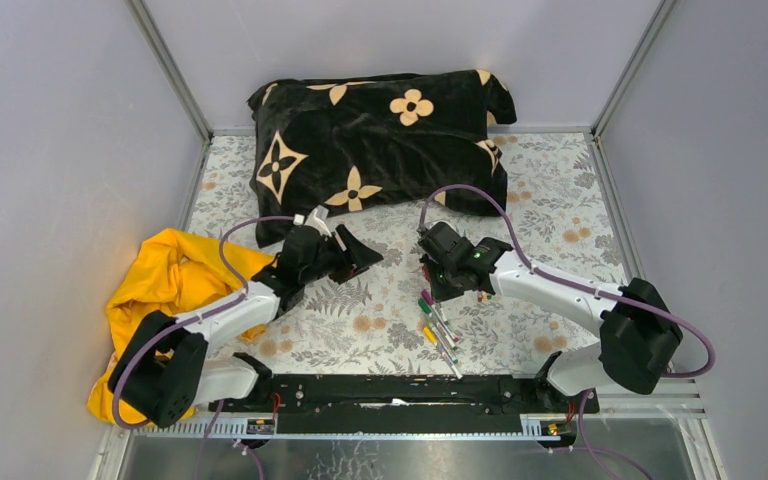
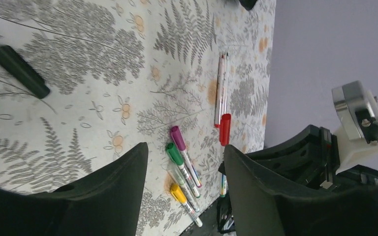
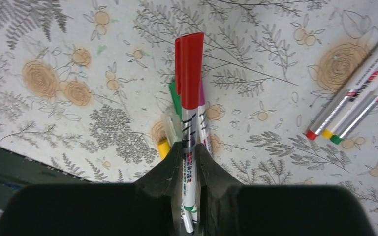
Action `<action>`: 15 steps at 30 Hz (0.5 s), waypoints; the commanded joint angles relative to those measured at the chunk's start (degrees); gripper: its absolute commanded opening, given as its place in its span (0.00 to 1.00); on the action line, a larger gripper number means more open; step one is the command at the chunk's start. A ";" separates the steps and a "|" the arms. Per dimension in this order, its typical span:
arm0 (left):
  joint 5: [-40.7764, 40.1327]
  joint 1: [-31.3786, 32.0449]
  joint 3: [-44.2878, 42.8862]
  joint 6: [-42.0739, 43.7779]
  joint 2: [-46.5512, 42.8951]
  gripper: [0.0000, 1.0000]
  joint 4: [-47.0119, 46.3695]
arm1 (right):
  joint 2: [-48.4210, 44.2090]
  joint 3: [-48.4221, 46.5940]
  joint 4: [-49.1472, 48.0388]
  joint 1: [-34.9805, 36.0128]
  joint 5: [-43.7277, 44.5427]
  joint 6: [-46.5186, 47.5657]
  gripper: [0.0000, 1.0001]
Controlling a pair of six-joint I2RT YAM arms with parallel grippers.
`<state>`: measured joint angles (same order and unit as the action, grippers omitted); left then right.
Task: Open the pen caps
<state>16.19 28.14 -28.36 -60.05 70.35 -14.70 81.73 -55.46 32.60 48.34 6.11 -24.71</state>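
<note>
Right now, nearest my bases, four capped pens lie side by side on the flowered counter [image 1: 360, 330]. Their barrels run toward the near right, and the yellow cap [image 2: 177, 192], the clear cap, the green cap [image 2: 173, 153] and the magenta cap [image 2: 177, 137] are all on at the far-left ends. Just above and beyond them my right pincer [image 3: 191, 147] is clamped together on the whitish barrel of a red pen [image 3: 189, 164]. The pen is held off the counter, and its red cap [image 3: 189, 73] is on and sticks out past my fingertips over the lying pens. Just to the right of that pincer, under my right arm, three more barrels [image 3: 354, 105] lie touching one another on the counter, showing a red, a yellow and a green end. To the left, at about the same depth, my left pincer [image 2: 186, 146] hangs with its fingers [image 2: 113, 187] standing apart and nothing between them. It faces the red pen from the side, near it but not touching it. Farther left a crumpled yellow cloth [image 1: 175, 275] lies against the left wall beside my left arm. At the far end of the counter a black cushion [image 1: 380, 130] with cream flower shapes rests against the back wall, well apart from the pens.
</note>
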 commanded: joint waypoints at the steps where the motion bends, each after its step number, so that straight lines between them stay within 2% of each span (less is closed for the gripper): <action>1: 2.03 2.61 -1.09 -0.89 1.36 0.65 -7.04 | -1.04 -3.24 -2.17 -0.21 -4.99 0.28 0.08; 15: 0.77 7.63 -3.85 -2.65 7.88 0.63 -11.93 | 2.86 -6.98 -6.13 -0.11 -11.42 0.00 0.08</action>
<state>16.97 34.92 -30.37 -61.28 77.14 -21.08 83.64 -60.05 28.47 48.34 -2.79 -24.73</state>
